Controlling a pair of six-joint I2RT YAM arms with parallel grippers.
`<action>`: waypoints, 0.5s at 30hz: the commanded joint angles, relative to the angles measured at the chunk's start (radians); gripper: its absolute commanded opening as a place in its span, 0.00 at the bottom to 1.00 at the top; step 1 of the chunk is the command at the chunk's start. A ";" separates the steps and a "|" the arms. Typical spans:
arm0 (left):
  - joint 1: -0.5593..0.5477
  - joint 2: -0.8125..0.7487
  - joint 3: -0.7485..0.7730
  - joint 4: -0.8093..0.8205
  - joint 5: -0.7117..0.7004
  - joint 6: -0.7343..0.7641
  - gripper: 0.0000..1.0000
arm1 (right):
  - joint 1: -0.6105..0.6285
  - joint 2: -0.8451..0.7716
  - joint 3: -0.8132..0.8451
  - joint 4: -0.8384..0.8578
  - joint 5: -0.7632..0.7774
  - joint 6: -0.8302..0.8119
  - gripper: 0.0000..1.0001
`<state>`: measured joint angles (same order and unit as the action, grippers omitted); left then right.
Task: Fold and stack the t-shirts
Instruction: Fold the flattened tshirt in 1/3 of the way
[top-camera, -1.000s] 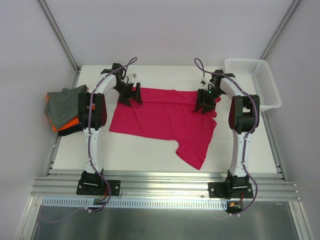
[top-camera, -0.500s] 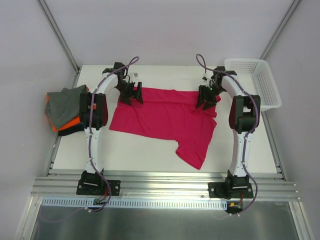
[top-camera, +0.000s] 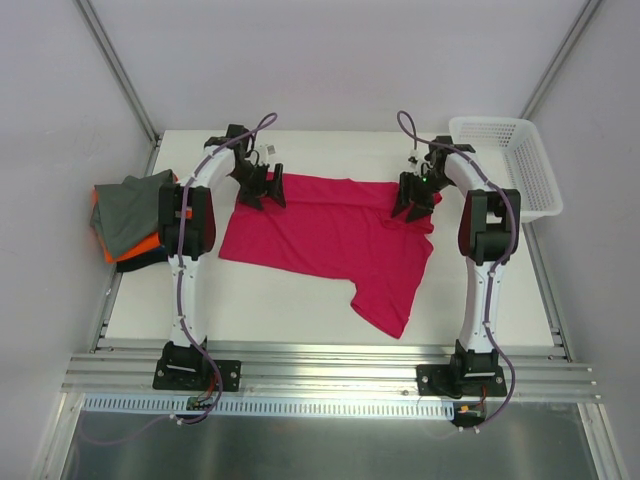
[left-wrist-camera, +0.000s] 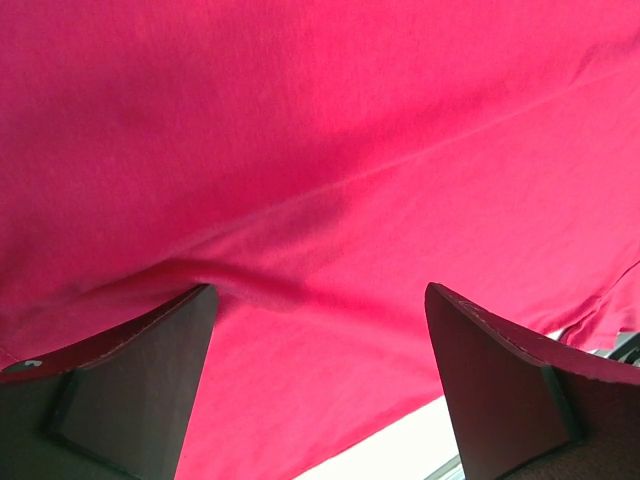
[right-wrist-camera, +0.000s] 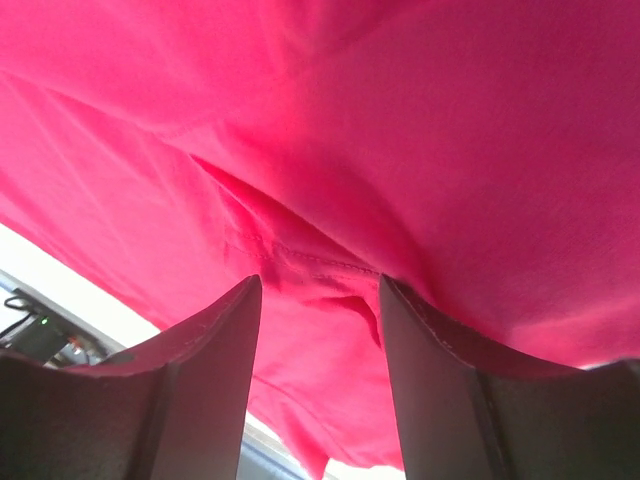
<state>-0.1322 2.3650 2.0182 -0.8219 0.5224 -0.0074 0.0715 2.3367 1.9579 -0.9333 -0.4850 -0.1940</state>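
Left hand (top-camera: 262, 188): fingers spread wide, on far-left edge of magenta t-shirt (top-camera: 330, 235). Right hand (top-camera: 414, 203): fingers half apart, straddling wrinkled seam at shirt's far-right corner.

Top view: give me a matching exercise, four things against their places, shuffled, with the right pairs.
1. magenta t-shirt
2. basket
3. grey t-shirt
4. left gripper

A. far right corner of the table
B. at the magenta t-shirt's far left corner
C. spread out mid-table
D. heaped at the table's left edge

Pairs: 1-C, 2-A, 3-D, 4-B
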 joint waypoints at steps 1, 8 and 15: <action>-0.010 -0.079 -0.056 -0.028 0.019 0.011 0.87 | -0.004 -0.095 -0.037 -0.012 -0.040 0.039 0.55; -0.026 -0.139 -0.082 -0.039 0.010 0.024 0.87 | -0.036 -0.027 0.045 -0.006 -0.001 0.060 0.57; -0.026 -0.170 -0.088 -0.065 0.004 0.020 0.88 | -0.049 0.056 0.131 0.022 -0.004 0.107 0.58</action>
<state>-0.1520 2.2791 1.9388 -0.8516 0.5198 0.0006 0.0296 2.3573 2.0346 -0.9169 -0.4866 -0.1272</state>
